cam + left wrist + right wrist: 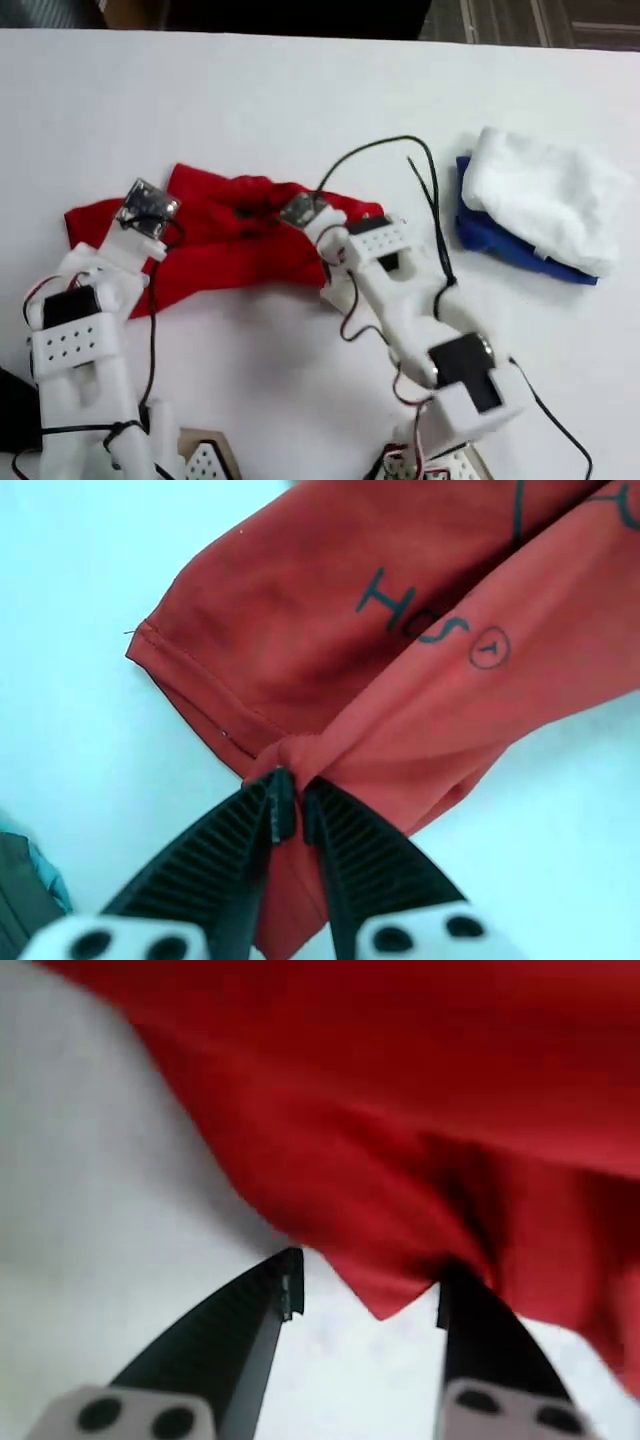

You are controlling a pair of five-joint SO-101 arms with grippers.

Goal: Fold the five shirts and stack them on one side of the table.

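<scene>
Progress looks to be near the halfway mark: a folded white shirt (pixel 545 195) lies on top of a folded blue shirt (pixel 500 240) at about 3 o'clock on the table (pixel 300 90), a stack of two already begun on that side. The red shirt (pixel 235 235) lies rumpled and partly doubled over itself, from the table's middle out toward 9 o'clock, well apart from the stack. The left gripper (pixel 290 800), on the arm coming in from 7 o'clock, is clamped tight on a bunched pinch of the red fabric near a hemmed edge. The right gripper (pixel 368 1290), on the arm coming in from 5 o'clock, stands with its jaws wide, straddling a pointed corner of the same shirt at its 3 o'clock end without gripping it. By the task's count of five, the red shirt's fold is not yet finished, and it seems two more shirts would be left after it.
</scene>
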